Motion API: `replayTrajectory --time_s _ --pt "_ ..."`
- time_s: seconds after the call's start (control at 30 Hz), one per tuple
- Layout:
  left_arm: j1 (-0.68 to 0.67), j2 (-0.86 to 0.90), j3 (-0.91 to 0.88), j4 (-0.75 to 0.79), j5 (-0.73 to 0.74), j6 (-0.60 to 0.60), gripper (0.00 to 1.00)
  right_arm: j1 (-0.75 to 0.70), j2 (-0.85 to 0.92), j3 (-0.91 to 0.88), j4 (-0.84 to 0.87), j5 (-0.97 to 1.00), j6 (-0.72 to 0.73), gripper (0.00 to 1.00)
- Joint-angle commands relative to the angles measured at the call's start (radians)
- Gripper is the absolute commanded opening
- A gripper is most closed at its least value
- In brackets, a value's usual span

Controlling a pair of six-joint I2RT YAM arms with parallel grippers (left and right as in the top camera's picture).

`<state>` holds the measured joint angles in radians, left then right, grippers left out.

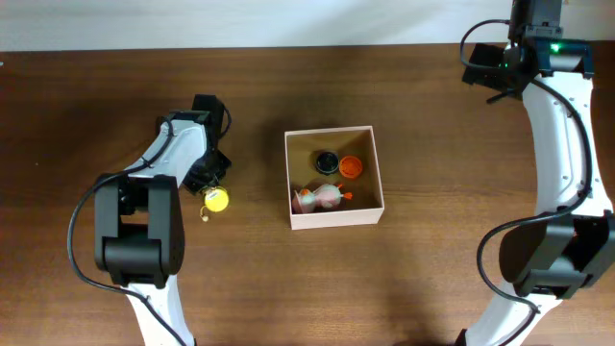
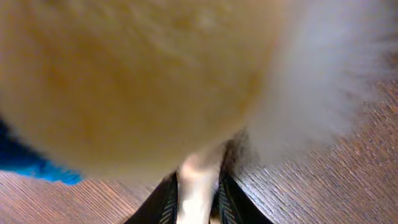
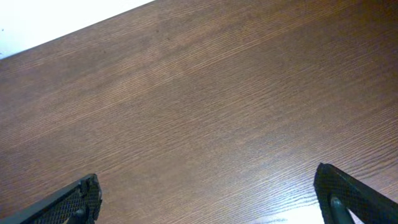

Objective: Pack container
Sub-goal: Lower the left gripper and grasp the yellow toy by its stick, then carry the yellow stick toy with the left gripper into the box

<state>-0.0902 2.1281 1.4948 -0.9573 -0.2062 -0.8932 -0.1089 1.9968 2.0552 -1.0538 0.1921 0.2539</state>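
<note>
1. Table [image 3: 205, 112] — dark brown wood, fine straight grain, matt.
2. Container [image 1: 336, 218]: thin white walls, tan cardboard inside, dull.
3. Yellow toy [image 2: 137, 81] — soft and fluffy, like plush.
4. Right arm [image 1: 562, 125]: smooth white plastic, slightly glossy.

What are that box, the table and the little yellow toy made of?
The container looks like cardboard: thin matte white walls, tan inside. The table looks like dark wood or wood-look laminate, with fine straight grain. The yellow toy seems plush: close up its surface is soft and fuzzy.
</note>
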Motion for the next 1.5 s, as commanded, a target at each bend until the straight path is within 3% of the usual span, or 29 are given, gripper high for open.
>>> replayTrajectory --time_s 0.0,0.2,0.3,0.47,0.6,0.77,1.0,1.17,1.33,1.47 --pt "0.013 0.049 -0.054 -0.001 0.002 0.005 0.23 -0.003 0.005 0.011 0.0 -0.002 -0.004 0.99" --pt "0.013 0.048 -0.052 -0.001 0.055 0.013 0.06 -0.003 0.005 0.011 0.0 -0.002 -0.004 0.99" --pt "0.013 0.044 -0.038 -0.004 0.08 0.041 0.06 -0.003 0.005 0.011 -0.001 -0.002 -0.004 0.99" --pt "0.012 0.023 0.031 -0.005 0.103 0.204 0.05 -0.003 0.005 0.011 0.0 -0.002 -0.004 0.99" --pt "0.008 -0.01 0.137 -0.015 0.106 0.361 0.05 -0.003 0.005 0.011 0.0 -0.002 -0.004 0.99" --pt "-0.021 -0.033 0.303 -0.069 0.106 0.467 0.05 -0.003 0.005 0.011 0.0 -0.002 -0.004 0.99" --pt "-0.183 -0.036 0.568 -0.125 0.099 0.6 0.05 -0.003 0.005 0.011 0.0 -0.002 -0.003 0.99" --pt "-0.302 -0.036 0.639 -0.128 -0.025 0.639 0.05 -0.003 0.005 0.011 0.0 -0.002 -0.003 0.99" --pt "-0.409 -0.036 0.677 -0.135 -0.051 0.663 0.05 -0.003 0.005 0.011 0.0 -0.002 -0.003 0.99" --pt "-0.467 -0.036 0.677 -0.182 -0.049 0.547 0.05 -0.003 0.005 0.011 0.0 -0.002 -0.004 0.99"
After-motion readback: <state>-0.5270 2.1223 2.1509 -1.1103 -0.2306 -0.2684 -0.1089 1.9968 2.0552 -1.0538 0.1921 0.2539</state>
